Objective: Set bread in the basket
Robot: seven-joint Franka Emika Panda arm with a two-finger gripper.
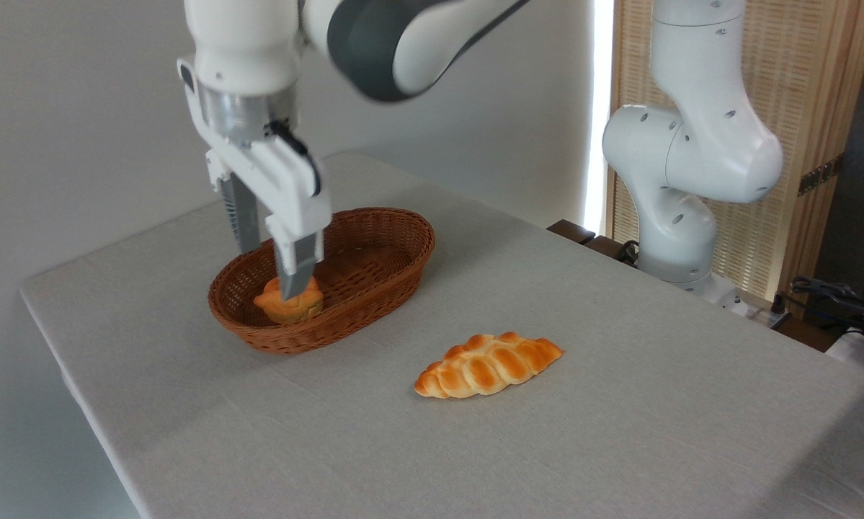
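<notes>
The small round bun (288, 306) is lying inside the basket (374, 285), at the basket's near-left end, resting on the woven bottom close to the wall. The end effector (269, 270) is hanging above it, pointing downward, with its two fingers standing apart and nothing gripped between them. The nearer finger (296, 268) is overlapping the top of the bun in this view, so it is hard to tell whether its tip is touching the bun or sitting just above it; the farther finger (245, 216) is showing behind the basket's left rim. The basket is sitting on the grey-clothed tabletop (619, 404), toward the back left. A longer braided loaf (488, 365) is lying on the cloth in front and to the right of the basket, apart from it. The white and grey arm (403, 43) is reaching in from the top of the picture, and its base column (691, 180) is standing past the right far edge of the tabletop.
</notes>
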